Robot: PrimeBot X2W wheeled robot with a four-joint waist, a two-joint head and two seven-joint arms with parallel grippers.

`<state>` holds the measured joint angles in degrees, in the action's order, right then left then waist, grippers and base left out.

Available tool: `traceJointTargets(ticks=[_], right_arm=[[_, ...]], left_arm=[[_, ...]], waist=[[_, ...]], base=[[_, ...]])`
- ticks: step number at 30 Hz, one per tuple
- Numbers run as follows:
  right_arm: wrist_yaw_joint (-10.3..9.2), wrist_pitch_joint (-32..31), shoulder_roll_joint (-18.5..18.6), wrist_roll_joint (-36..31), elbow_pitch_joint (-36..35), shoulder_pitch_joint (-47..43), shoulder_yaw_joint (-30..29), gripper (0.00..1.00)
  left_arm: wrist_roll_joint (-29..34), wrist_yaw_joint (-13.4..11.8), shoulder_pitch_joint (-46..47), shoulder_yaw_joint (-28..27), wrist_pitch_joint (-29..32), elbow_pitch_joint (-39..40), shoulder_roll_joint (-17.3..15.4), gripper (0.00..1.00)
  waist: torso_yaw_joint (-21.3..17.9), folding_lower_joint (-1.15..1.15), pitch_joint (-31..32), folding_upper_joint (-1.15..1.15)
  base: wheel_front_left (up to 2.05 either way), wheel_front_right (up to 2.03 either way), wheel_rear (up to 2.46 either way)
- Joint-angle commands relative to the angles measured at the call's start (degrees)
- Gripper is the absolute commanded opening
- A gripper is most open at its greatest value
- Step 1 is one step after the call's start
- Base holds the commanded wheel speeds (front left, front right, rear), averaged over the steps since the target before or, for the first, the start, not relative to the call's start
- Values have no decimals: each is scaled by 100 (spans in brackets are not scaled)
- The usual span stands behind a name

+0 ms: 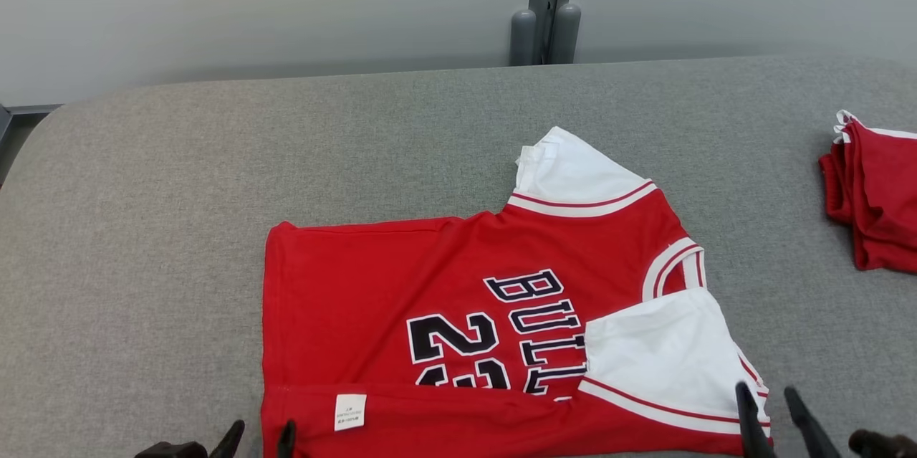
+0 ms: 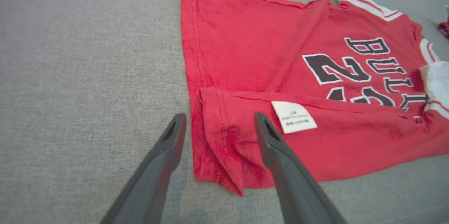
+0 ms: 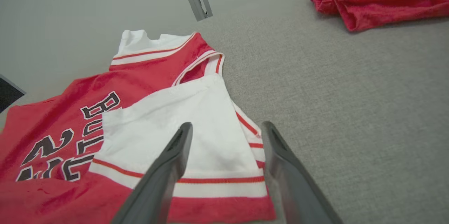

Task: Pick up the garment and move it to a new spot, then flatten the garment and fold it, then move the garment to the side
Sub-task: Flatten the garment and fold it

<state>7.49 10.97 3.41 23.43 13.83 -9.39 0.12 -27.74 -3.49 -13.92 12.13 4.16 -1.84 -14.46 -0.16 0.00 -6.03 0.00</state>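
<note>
You are looking at the red garment point(image 1: 401, 279), which is lying flat on the near middle of the grey table point(image 1: 179, 193), its neck end pointing to your right and its hem to your left. Its near edge is lying folded up over the black number and lettering, showing a small white label point(image 1: 349, 411) on the turned-over strip. One white sleeve point(image 1: 573, 171) is sticking out on the far side, and the other white sleeve point(image 1: 666, 350) is lying folded in over the print. Your left gripper point(image 2: 219, 119) is hanging over the folded hem corner with its fingers spread wide, one over the bare table and one over the red strip beside the label, pinching nothing. Your right gripper point(image 3: 228, 127) is also standing spread apart over the outer edge of the folded-in sleeve, gripping nothing. Well off to your right, a pile of red clothing point(image 1: 874, 207) is sitting at the table's edge, and a grey post point(image 1: 548, 6) is rising behind the table.
</note>
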Motion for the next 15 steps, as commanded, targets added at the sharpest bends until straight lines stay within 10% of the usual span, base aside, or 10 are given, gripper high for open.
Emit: traceJointTargets(ticks=[1, 15], right_arm=[[1, 68, 17, -156, -128, 143, -48, 100], [1, -143, 145, -944, -1114, 779, -155, 100]], left_arm=[[61, -65, 20, -35, -120, 72, 18, 100], [546, -404, 681, -140, -1391, 96, 278, 100]], waist=[[-2, 0, 8, 0], [59, 0, 145, 0]], base=[[0, 0, 0], [0, 0, 0]])
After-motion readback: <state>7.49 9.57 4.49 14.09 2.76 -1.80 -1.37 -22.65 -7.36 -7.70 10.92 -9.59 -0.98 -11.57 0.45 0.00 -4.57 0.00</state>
